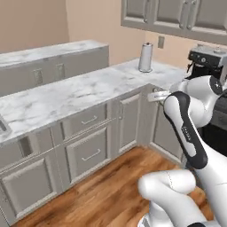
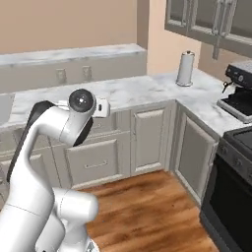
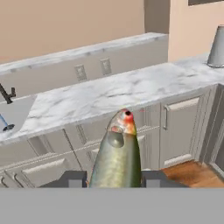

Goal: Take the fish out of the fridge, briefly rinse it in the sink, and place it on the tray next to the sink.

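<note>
Between the two dark fingertips (image 3: 72, 179) at the bottom of the hand view, the fish (image 3: 118, 153) stood head-up, the gripper (image 3: 114, 179) closed on its lower body. Beyond it ran the marble counter (image 3: 109, 94), with the sink (image 3: 15, 113) and black faucet (image 3: 6, 93) at its left end. A paper towel roll (image 1: 145, 57) stood near the counter's far corner, upright.

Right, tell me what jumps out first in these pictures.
The fish rises big in the hand view's lower middle, head up, between the gripper fingers. Behind it runs the long marble counter, with the sink at its left end. A paper towel roll stands in the counter's far corner.
</note>
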